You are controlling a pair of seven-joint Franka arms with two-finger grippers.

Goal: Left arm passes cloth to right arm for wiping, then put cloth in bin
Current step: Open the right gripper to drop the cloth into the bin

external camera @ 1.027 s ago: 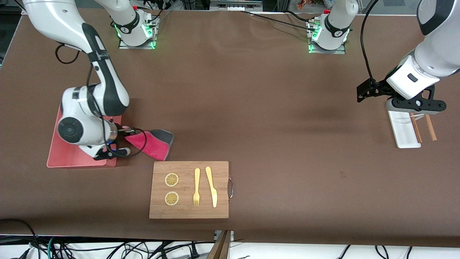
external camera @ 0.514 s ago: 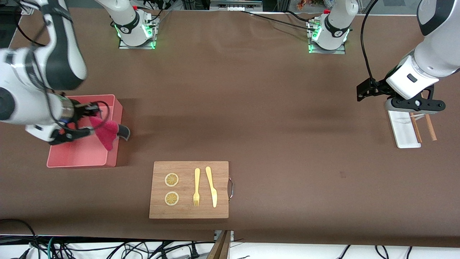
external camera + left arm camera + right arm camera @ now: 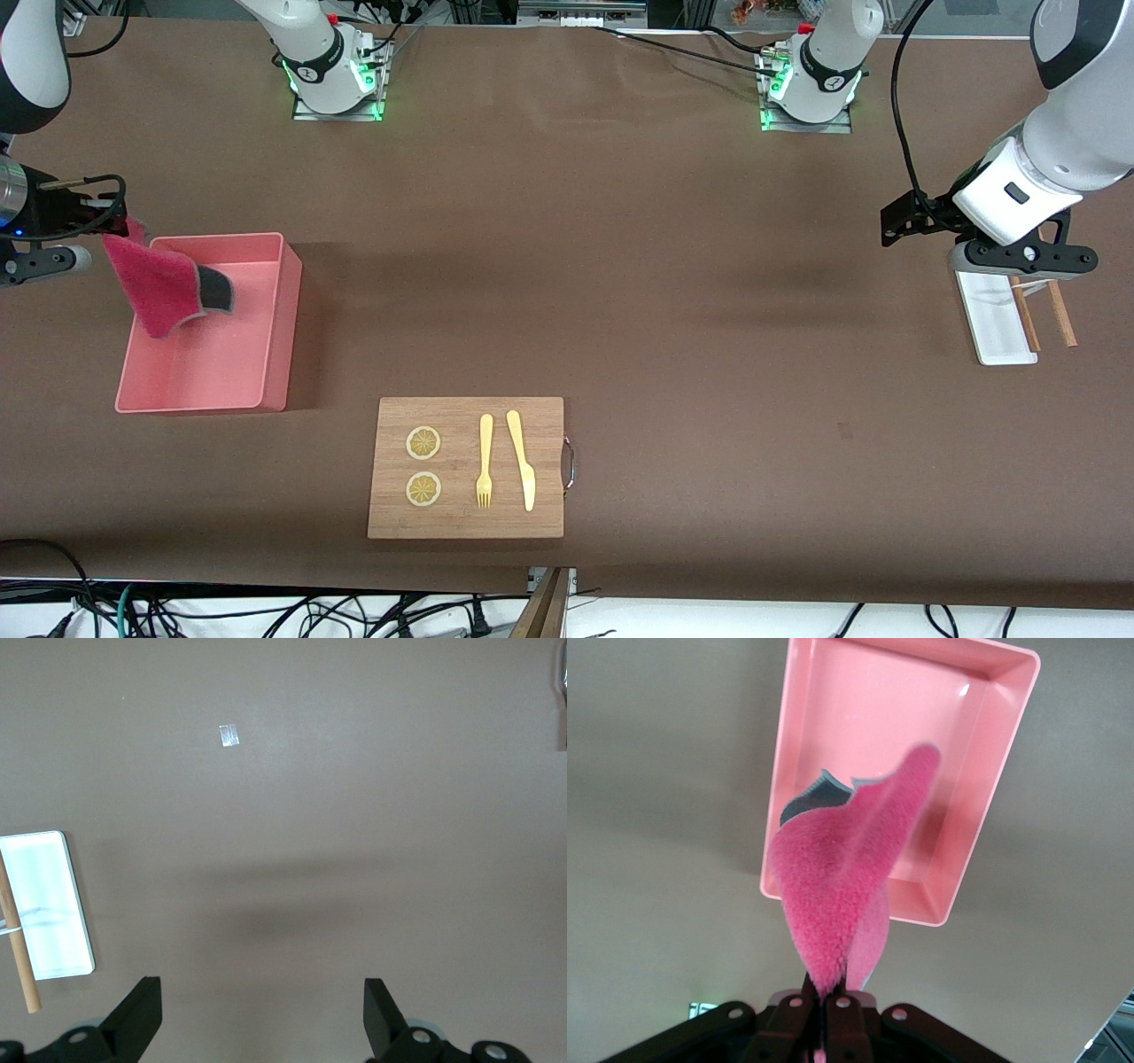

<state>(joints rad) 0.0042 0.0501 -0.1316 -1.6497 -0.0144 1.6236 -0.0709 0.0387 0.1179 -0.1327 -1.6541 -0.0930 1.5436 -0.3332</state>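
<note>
The magenta-red cloth point(image 3: 159, 285) with its grey underside hangs from my right gripper point(image 3: 113, 224), which is shut on its top edge. The cloth dangles in the air over the salmon-pink bin point(image 3: 283, 328) at the right arm's end of the table. In the right wrist view the cloth point(image 3: 846, 881) hangs from the closed fingers point(image 3: 796, 1017) above the bin point(image 3: 1001, 771). My left gripper point(image 3: 895, 229) is open and empty, held above the table beside the small white tray point(image 3: 992, 323); its fingertips point(image 3: 142, 1010) stand wide apart over bare table.
A wooden board point(image 3: 467, 468) with two lemon slices point(image 3: 423, 442), a yellow fork point(image 3: 485, 461) and knife point(image 3: 522, 459) lies near the front camera. The white tray and two wooden sticks point(image 3: 1060, 312) lie at the left arm's end; they also show in the left wrist view point(image 3: 46, 904).
My right gripper has lifted the cloth off the table and carried it up and toward the right arm's end, over the bin. The left arm has not moved.
</note>
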